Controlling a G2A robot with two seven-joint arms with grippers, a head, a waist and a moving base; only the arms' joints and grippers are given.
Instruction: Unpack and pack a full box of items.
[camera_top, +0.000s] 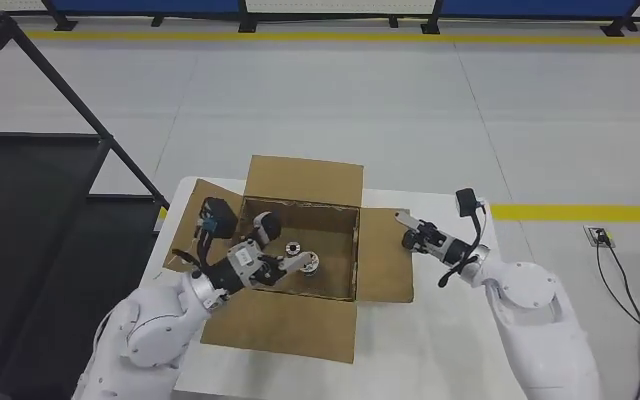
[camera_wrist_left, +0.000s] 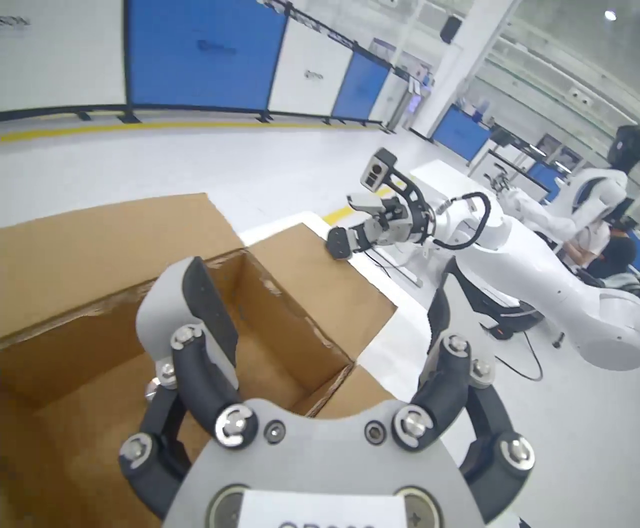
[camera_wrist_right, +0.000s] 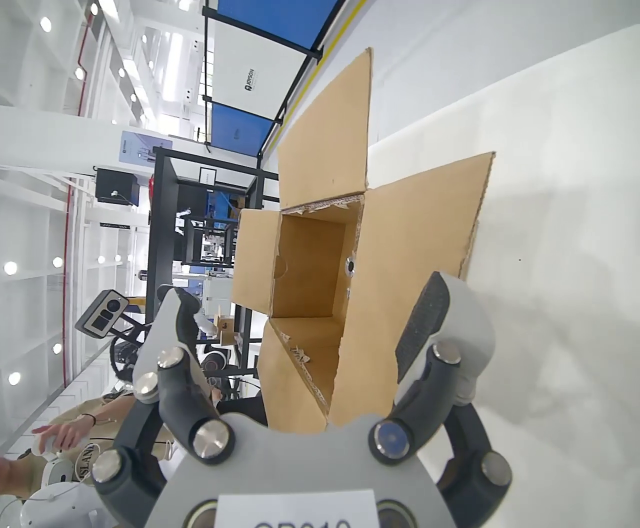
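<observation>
Top view: the white, smooth-shelled left arm (camera_top: 160, 325) comes in from 7 o'clock, forearm aimed toward 2 o'clock. Its left gripper (camera_top: 287, 246), a grey metal plate with black linkages and white-backed, black-padded fingers (camera_wrist_left: 202, 295), is spread wide with nothing between the pads. The white right arm (camera_top: 525, 300) comes in from 5 o'clock, forearm aimed toward 10 o'clock. Its right gripper (camera_top: 406, 228), same build, sits at about 3 o'clock of centre, jaws likewise apart and holding nothing. A black camera (camera_top: 466, 203) on a bracket stands up off the right wrist
</observation>
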